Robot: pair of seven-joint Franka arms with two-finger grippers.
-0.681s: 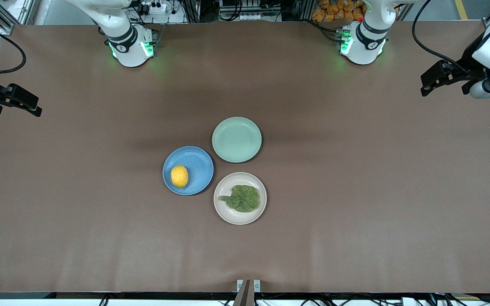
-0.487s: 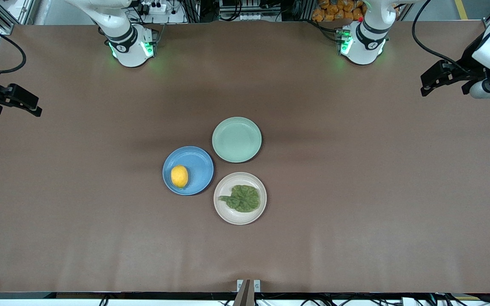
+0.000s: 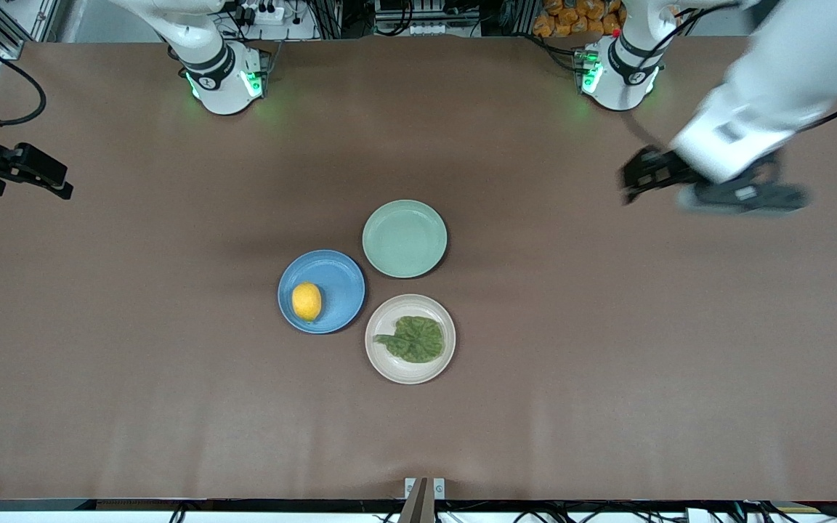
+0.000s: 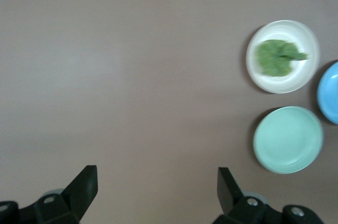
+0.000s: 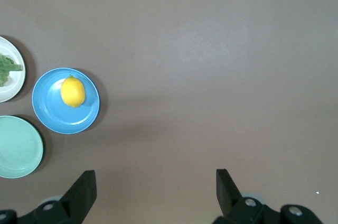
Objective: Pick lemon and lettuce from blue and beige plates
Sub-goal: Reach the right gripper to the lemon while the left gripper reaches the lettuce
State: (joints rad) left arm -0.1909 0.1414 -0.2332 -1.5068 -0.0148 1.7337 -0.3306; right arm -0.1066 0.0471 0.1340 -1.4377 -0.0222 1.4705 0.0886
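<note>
Front view: lemon (image 3: pixel 306 301) on blue plate (image 3: pixel 338 278), lettuce (image 3: pixel 414 339) on beige plate (image 3: pixel 389 363), touching neither gripper; left gripper (image 3: pixel 640 179), blurred, over bare table, fingers (image 4: pixel 84 182) apparently spread; right gripper (image 3: pixel 46 181) waiting, spread, at right arm's end

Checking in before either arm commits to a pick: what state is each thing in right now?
lemon: lying on the blue plate, untouched.
blue plate: holds the lemon.
lettuce: lying flat on the beige plate, untouched.
beige plate: holds the lettuce.
green plate: nothing on it.
left pincer: open, holding nothing, over bare table toward the left arm's end.
right pincer: open, holding nothing, over bare table at the right arm's end.
</note>
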